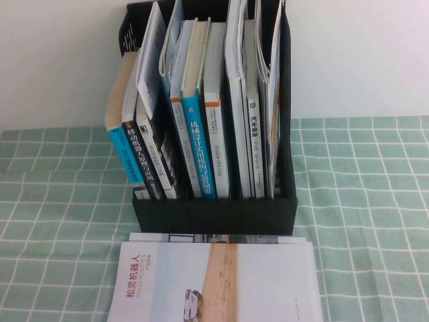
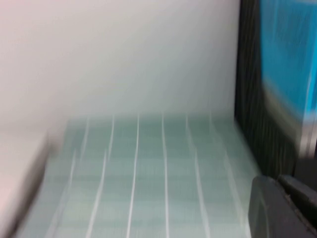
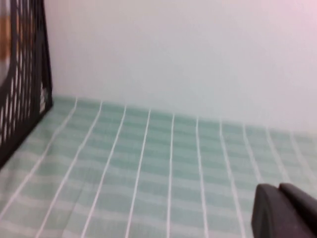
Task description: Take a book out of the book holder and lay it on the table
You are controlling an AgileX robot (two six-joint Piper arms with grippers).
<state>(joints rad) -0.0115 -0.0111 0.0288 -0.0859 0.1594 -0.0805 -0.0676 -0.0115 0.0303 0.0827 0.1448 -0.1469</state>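
The book (image 1: 214, 282) is seen lying flat on the table (image 1: 60, 201) at the lower centre of the high view, just in front of the book holder (image 1: 214, 213), which is filled with upright books. Only a dark corner of the left gripper (image 2: 282, 208) and of the right gripper (image 3: 285, 210) is shown, well above the cloth in the wrist views; how they are set cannot be told, and nothing is seen held.

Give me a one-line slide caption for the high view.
Book lies flat on the table before the holder; neither gripper in view.
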